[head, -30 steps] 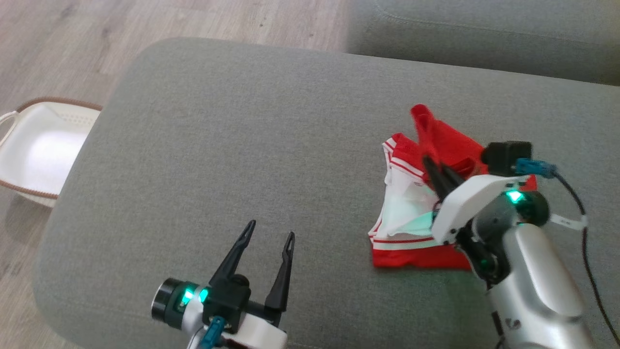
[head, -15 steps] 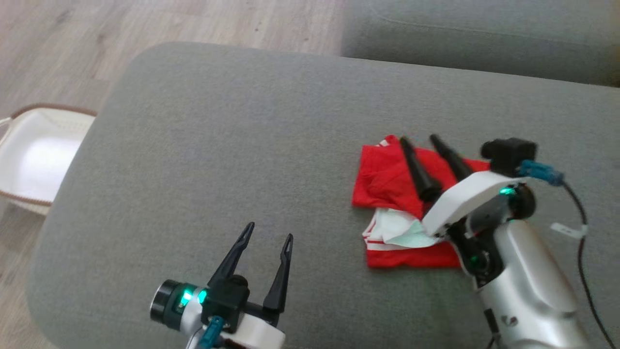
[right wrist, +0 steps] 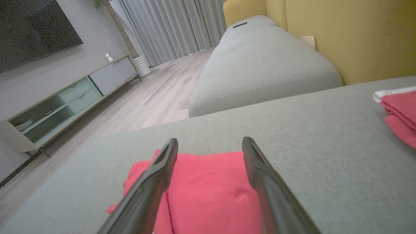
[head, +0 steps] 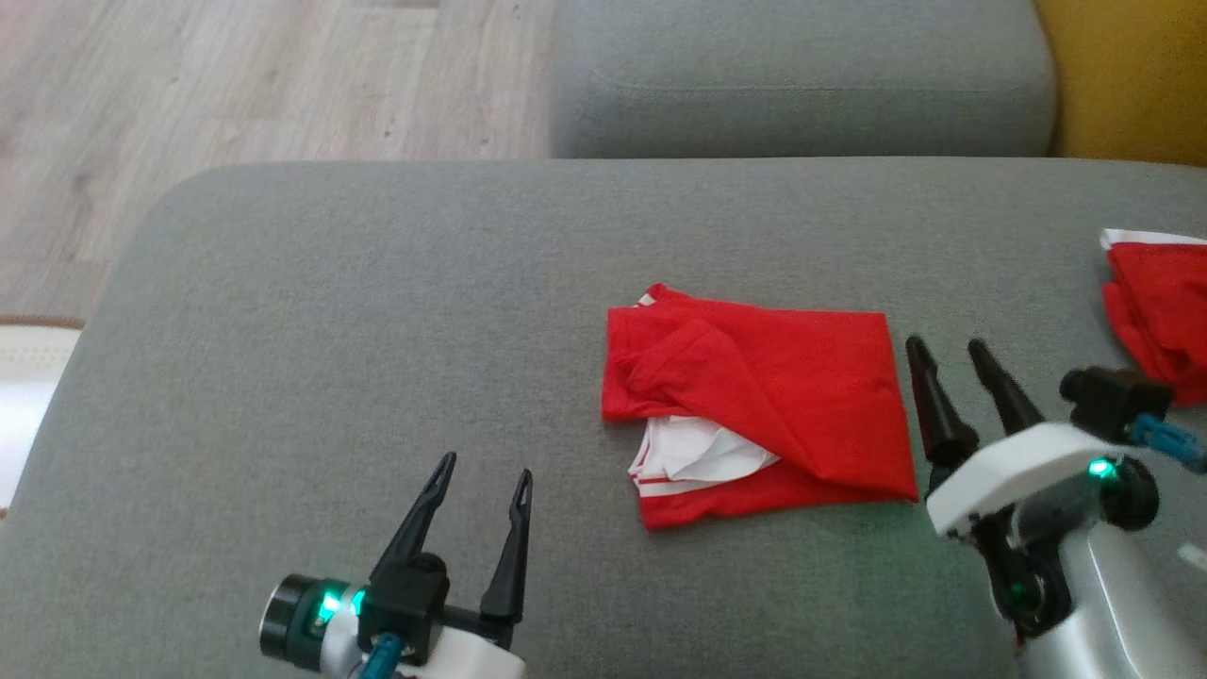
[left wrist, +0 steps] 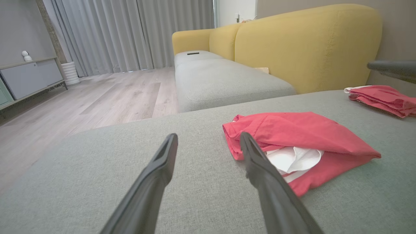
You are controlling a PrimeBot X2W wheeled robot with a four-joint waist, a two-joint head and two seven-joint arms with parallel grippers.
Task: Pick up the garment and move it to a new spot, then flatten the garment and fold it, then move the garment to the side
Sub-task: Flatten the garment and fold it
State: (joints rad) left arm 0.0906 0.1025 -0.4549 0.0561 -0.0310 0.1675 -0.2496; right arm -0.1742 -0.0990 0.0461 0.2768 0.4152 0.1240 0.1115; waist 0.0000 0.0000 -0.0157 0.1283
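The red garment (head: pixel 764 396) with white trim lies folded over on the grey sofa cushion (head: pixel 377 311), a white inner layer peeking out at its near-left corner. It also appears in the left wrist view (left wrist: pixel 299 136) and under my right fingers in the right wrist view (right wrist: pixel 208 191). My right gripper (head: pixel 948 351) stands open just right of the garment's right edge, holding nothing. My left gripper (head: pixel 483 467) is open near the cushion's front, left of the garment and apart from it.
A second red and white cloth (head: pixel 1155 302) lies at the cushion's right edge. Another grey cushion (head: pixel 801 75) sits behind, with a yellow sofa back (left wrist: pixel 308 42) to the right. Wooden floor (head: pixel 236 75) is beyond the cushion's left side. A white basket edge (head: pixel 24 377) is at far left.
My right gripper let go of the garment's red flap, which now lies folded over, and drew back to the right. The head camera shifted right. The left gripper stayed open.
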